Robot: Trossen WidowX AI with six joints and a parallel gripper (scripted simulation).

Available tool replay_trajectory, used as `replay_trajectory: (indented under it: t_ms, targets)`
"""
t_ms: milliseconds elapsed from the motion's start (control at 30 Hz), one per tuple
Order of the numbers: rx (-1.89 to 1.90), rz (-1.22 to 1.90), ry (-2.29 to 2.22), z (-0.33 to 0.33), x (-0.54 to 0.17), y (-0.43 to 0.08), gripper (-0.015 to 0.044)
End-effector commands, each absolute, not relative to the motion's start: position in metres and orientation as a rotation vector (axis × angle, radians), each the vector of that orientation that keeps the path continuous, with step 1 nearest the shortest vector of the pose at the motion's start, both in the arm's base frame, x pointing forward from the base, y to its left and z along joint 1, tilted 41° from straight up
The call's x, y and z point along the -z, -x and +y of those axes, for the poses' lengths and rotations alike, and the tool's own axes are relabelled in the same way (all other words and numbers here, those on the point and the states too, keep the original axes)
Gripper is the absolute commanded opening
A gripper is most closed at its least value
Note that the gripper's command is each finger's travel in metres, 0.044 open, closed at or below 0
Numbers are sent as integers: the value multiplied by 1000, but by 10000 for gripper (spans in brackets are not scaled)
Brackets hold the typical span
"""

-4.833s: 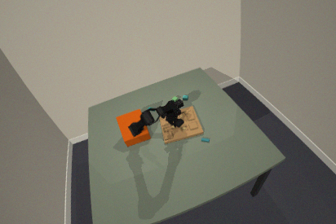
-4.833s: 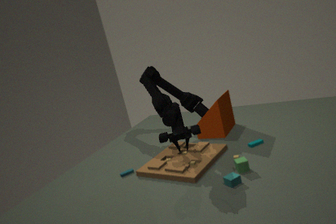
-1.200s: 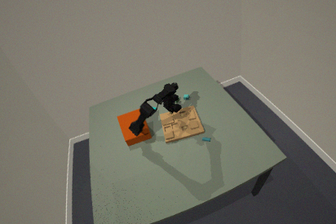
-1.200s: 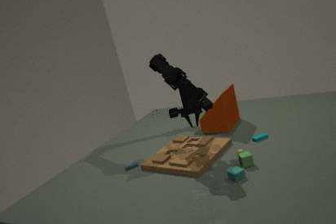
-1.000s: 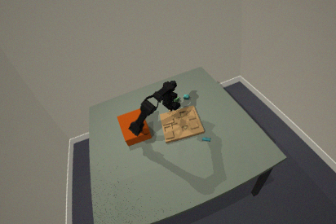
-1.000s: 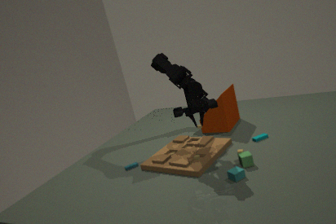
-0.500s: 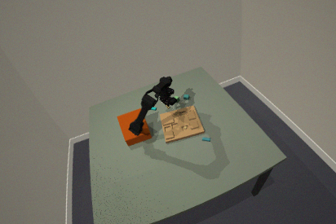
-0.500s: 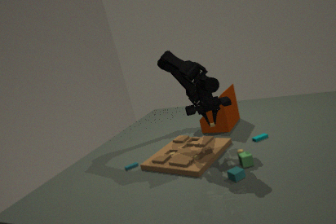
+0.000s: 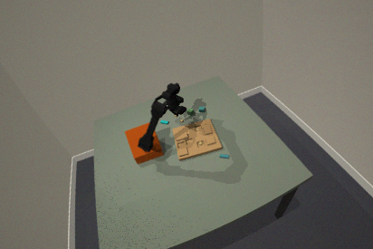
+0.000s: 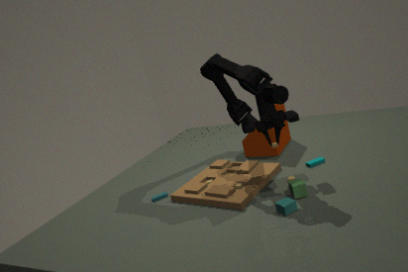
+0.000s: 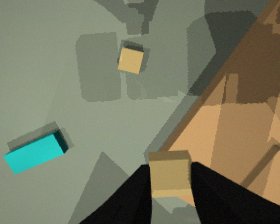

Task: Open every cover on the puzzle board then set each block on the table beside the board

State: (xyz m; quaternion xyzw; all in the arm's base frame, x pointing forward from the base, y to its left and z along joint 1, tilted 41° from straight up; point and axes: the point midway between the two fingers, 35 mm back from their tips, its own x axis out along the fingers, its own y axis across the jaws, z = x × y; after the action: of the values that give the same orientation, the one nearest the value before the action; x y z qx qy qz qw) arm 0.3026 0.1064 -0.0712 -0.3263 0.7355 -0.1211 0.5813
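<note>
Tan block gripped between the fingertips of the gripper, held above the table, near an edge of the puzzle board; second tan block on the table beside the board; green block and teal block near it; bright cyan bar lies between board and orange base side; darker blue bar just off the board's far side; a further small block sits in a board well

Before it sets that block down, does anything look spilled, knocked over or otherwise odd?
Nothing stands out: the board lies flat, no spill shows, and the tool grips a tan block above the table.
</note>
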Motion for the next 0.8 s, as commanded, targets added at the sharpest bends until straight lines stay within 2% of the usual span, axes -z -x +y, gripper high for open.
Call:
replay_trajectory:
  t_ms: [0,400,767]
  targets:
    - [286,1717,752,118,80,-301,80]
    - [299,1719,758,148,110,-287,80]
    - [299,1718,758,140,123,-287,80]
